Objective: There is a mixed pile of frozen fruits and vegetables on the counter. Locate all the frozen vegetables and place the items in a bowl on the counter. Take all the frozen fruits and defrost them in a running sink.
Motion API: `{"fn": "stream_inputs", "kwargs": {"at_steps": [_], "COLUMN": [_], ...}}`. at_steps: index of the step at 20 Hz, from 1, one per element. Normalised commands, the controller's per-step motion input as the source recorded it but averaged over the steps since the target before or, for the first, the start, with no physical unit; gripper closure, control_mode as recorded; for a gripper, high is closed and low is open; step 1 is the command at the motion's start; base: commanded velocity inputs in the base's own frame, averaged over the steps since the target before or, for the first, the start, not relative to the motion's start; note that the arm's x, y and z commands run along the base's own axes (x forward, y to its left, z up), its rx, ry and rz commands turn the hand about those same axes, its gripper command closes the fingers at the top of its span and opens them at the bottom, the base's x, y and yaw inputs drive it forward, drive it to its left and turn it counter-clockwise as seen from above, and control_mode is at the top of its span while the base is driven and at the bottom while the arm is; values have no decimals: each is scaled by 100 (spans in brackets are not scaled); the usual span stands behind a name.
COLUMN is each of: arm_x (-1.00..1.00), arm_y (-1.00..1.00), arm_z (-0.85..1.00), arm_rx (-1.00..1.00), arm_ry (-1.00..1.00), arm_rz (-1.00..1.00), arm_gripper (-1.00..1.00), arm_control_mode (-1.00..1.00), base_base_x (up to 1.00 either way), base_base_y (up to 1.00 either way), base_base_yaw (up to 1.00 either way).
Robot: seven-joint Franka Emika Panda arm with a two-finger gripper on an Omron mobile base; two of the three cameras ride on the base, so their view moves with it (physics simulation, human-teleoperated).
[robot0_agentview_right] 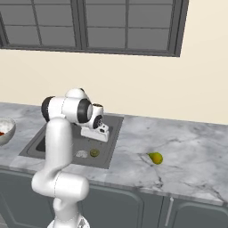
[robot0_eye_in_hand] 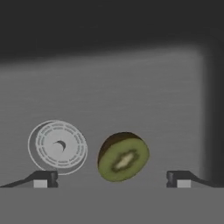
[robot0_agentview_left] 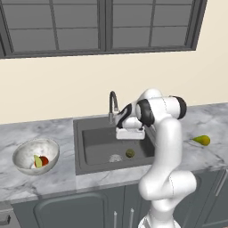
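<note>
My gripper [robot0_agentview_left: 130, 133] [robot0_agentview_right: 101, 132] [robot0_eye_in_hand: 112, 178] hangs open over the sink [robot0_agentview_left: 89, 138], holding nothing. In the hand view its two fingertips stand far apart. Below it on the basin floor lies the dark green fruit [robot0_eye_in_hand: 123, 156] [robot0_agentview_left: 130, 153] [robot0_agentview_right: 94, 152], a cut half with a pale core, right beside the round drain [robot0_eye_in_hand: 57, 145]. The yellow-green pear [robot0_agentview_left: 202, 140] [robot0_agentview_right: 156, 158] lies on the counter [robot0_agentview_left: 62, 178] right of the sink. Left of the sink, the marbled bowl [robot0_agentview_left: 22, 164] holds the red vegetable [robot0_agentview_left: 44, 160] and the pale wedge [robot0_agentview_left: 38, 161].
A curved metal faucet [robot0_agentview_left: 113, 104] stands at the sink's back edge, just left of my hand. The sink walls enclose the gripper's working space. A window runs above the cream wall. Dark cabinets sit under the counter.
</note>
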Motion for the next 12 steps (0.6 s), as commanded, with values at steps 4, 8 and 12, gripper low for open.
{"fn": "stream_inputs", "kwargs": {"at_steps": [4, 8, 12], "arm_x": [1, 0, 0], "arm_y": [-44, -30, -51], "arm_z": [21, 72, 55], "arm_rx": [10, 0, 0], "arm_ry": [0, 0, 0], "arm_rz": [-1, 0, 0], "arm_gripper": [-100, -100, -100], "arm_control_mode": [-100, -100, -100], "base_base_x": [0, 0, 0], "base_base_y": [0, 0, 0], "base_base_yaw": [0, 0, 0]}}
